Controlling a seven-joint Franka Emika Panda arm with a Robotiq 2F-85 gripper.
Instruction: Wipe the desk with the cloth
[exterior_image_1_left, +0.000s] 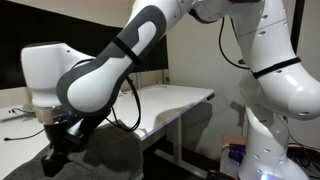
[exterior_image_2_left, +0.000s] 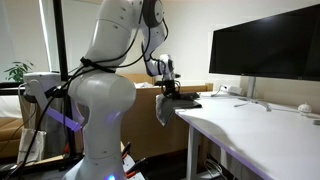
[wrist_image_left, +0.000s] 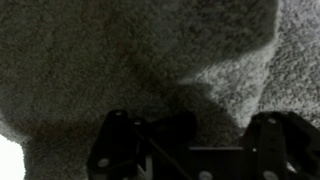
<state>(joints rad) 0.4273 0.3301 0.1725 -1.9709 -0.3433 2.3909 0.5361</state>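
Note:
The dark grey cloth (wrist_image_left: 150, 60) fills the wrist view, rumpled into folds. In both exterior views it lies at one end of the white desk (exterior_image_1_left: 175, 100), bunched under the gripper (exterior_image_1_left: 58, 140), with a flap hanging over the desk edge (exterior_image_2_left: 162, 110). My gripper (wrist_image_left: 218, 120) points down into the cloth, its fingers pressed into the fabric with a fold pinched between them. In an exterior view the gripper (exterior_image_2_left: 170, 90) sits at the end of the desk (exterior_image_2_left: 250, 125) above the cloth.
A large dark monitor (exterior_image_2_left: 265, 50) stands on the desk, with small items near its base (exterior_image_2_left: 243, 91) and a white object (exterior_image_2_left: 306, 108) at the far right. The robot's white base (exterior_image_2_left: 89, 166) stands beside the desk. Cables (exterior_image_1_left: 18, 112) lie at the desk's rear.

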